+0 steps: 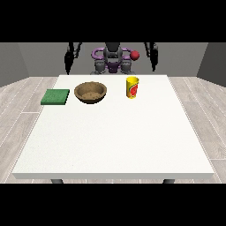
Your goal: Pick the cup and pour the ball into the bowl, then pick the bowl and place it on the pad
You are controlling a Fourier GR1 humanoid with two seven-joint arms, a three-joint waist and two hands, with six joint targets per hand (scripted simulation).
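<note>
Three things wait on the white table [110,145], none of them yet touched.

Nearest the camera lies bare tabletop; beyond it stands the brown bowl [90,92], and everything else is placed from it. Just to its view-left lies the flat green pad [55,96]; to its view-right, a little apart, stands the yellow cup [132,87], upright, long axis vertical. A red ball shows near the robot's torso, not inside the cup. Farthest back, both arms hang at the robot's sides, well behind the bowl. The hand at the view's right [154,65] is nearer the cup, which lies forward and inward of it. The hand at the view's left [68,66] is nearer the pad. Whether either hand's fingers are spread or curled, I cannot tell.
</note>
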